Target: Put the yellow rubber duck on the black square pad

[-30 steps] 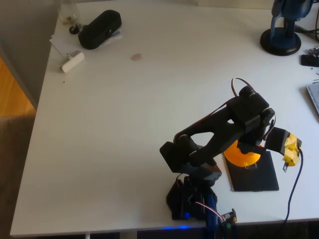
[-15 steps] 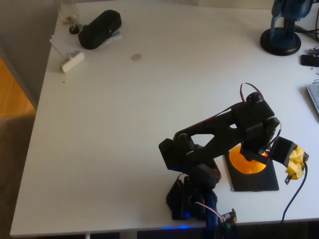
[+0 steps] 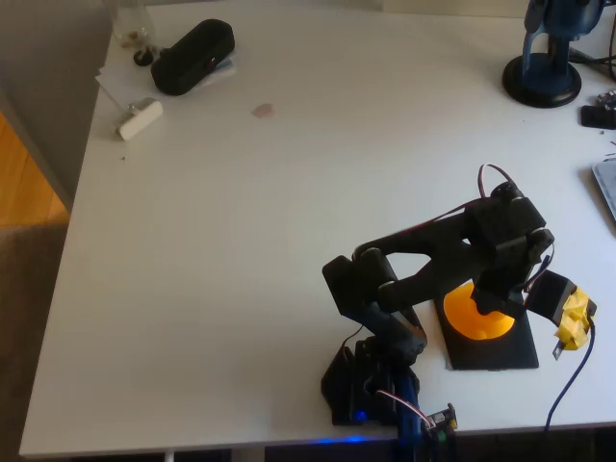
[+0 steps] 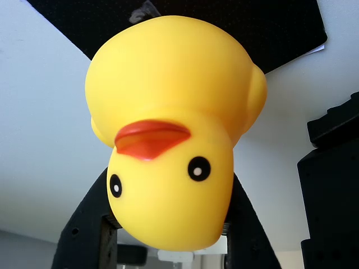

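the black robot arm is holding the yellow rubber duck (image 4: 168,129) over the black square pad (image 3: 505,351) near the front right of the white table (image 3: 241,241) in the overhead view, its gripper (image 4: 168,235) pinching the toy's head from both sides. in the wrist view the 2 dark fingers (image 4: 84,230) are pressing against the duck's cheeks, and the duck is hanging with its face toward the camera and its body pointing at the pad beyond. whether the duck's base is touching the mat cannot be told from either view, but from overhead the orange-yellow body (image 3: 476,318) is sitting inside the pad's outline, toward its upper left part; that placement suggests the arm is lining the toy up for release, which by this judgement is the 1 step left. the duck is looking smooth and glossy, rounded all over, with a small orange beak and 2 black-and-white eyes. the pad is reading as thin, flat and matte with a fine grain. a black oblong pouch (image 3: 192,56) is lying well apart at the far left corner, and a dark blue stand (image 3: 544,72) is resting at the far right.
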`<move>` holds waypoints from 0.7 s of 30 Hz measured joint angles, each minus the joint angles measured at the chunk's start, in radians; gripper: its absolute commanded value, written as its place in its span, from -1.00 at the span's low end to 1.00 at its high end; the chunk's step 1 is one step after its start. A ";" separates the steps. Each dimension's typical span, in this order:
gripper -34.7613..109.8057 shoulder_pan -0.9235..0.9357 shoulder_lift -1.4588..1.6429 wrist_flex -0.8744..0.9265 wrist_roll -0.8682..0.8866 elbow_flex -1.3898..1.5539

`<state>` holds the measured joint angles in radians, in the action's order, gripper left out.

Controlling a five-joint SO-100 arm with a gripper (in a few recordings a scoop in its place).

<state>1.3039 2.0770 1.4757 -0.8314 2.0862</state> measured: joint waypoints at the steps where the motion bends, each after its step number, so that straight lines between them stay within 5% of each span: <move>1: -0.29 0.000 0.000 0.000 0.000 0.000; 6: -0.12 0.000 0.000 0.000 0.000 0.000; 21: -0.12 -0.057 0.000 -0.002 0.009 -0.018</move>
<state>1.2471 2.0770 1.4742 -0.8222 2.0678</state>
